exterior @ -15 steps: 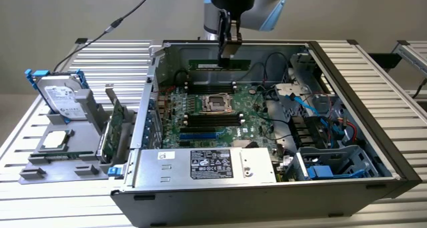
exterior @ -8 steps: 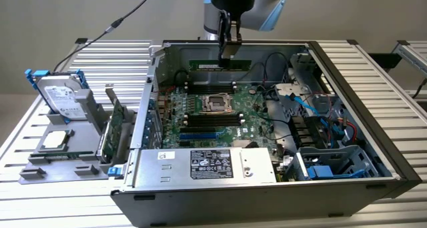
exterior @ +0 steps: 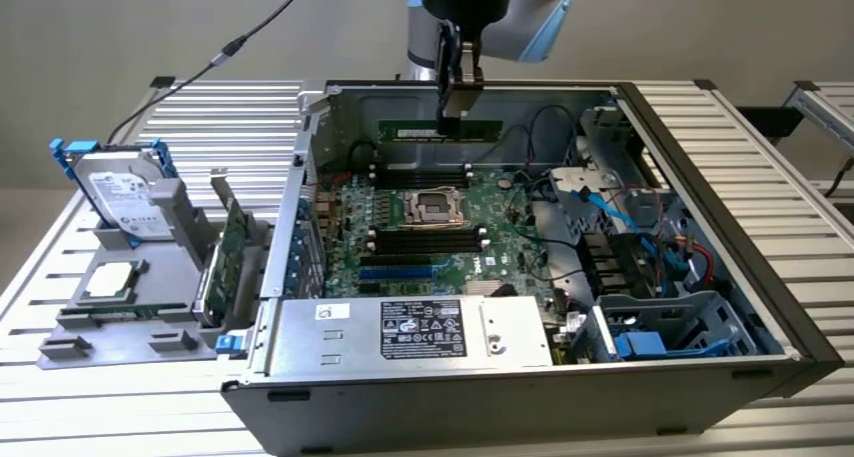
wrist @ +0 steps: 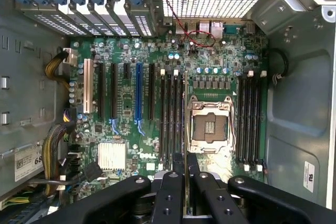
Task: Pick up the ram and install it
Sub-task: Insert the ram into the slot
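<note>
Tool (exterior: 450, 125) pinches the thin, flat green ram (exterior: 407, 130).

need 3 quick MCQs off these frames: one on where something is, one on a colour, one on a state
1. Where is the ram?
A) seated in a memory slot
B) lying flat on the table
C) held above the open case

2. The rails on the hard drive are:
A) red
B) blue
C) yellow

3. The claw is:
A) shut on the ram
B) wide open
C) shut on the hard drive

Answers:
1 C, the stick hangs at the claw's tips over the case.
2 B, blue rails flank the silver drive.
3 A, the fingers pinch the stick.
</note>
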